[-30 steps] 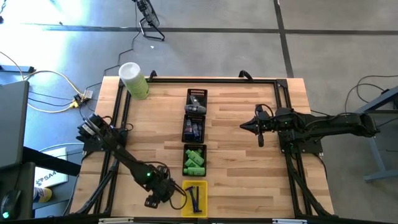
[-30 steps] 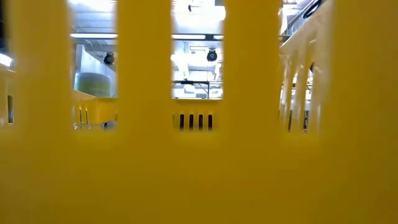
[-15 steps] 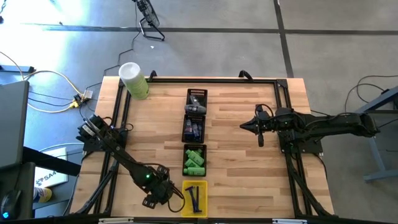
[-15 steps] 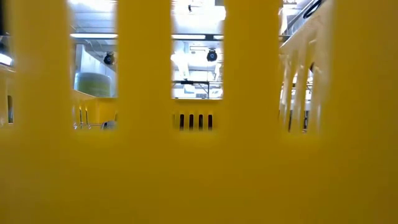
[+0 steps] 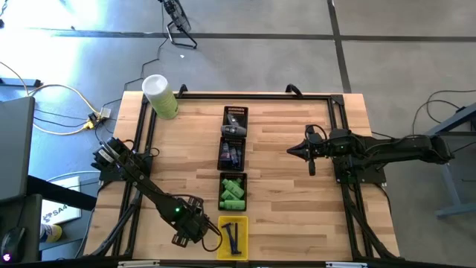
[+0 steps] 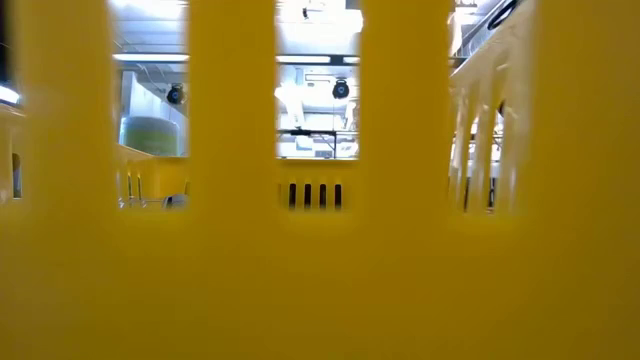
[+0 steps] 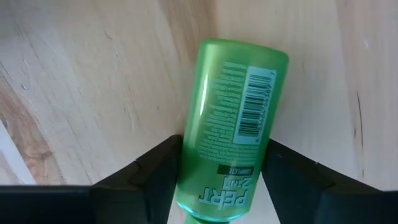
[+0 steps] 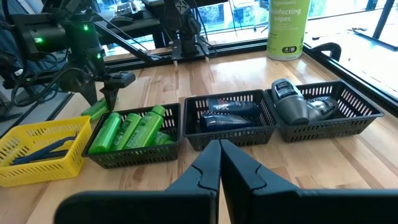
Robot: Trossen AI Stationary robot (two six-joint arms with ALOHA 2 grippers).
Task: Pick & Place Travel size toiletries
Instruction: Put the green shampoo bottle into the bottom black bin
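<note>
While the right arm waits, the high view puts the left gripper (image 5: 195, 231) low at the lower centre-left of the frame, just left of the yellow tray (image 5: 233, 238) that holds thin dark sticks (image 5: 235, 235). Above that tray runs a column of three black trays: green bottles (image 5: 233, 192) in the lowest, dark tubes (image 5: 230, 155) in the middle. The right gripper (image 5: 291, 151) hangs at centre right, well apart from the trays, fingers pressed together on nothing. What the left gripper works on is hidden under it here.

Low view: yellow tray wall (image 6: 320, 280) fills nearly the whole frame; no gripper or toiletry is visible.

Left wrist view: this settles it. One green bottle (image 7: 235, 124) lies on bare wooden table (image 7: 81, 81), between the two dark fingers (image 7: 149, 171). The jaws sit close along both its sides; full clamping cannot be confirmed.

Right wrist view: from across the table, the left gripper (image 8: 112, 93) shows at upper left, pointing down beside the green-bottle tray (image 8: 134, 152), a green bottle (image 8: 93, 109) at its tips.

Risks, as judgement: the bottle is round and smooth, lying slightly askew to the fingers, so an incomplete squeeze could let it roll or twist out on lifting. The yellow tray stands near; a sideways swing could knock it.
</note>
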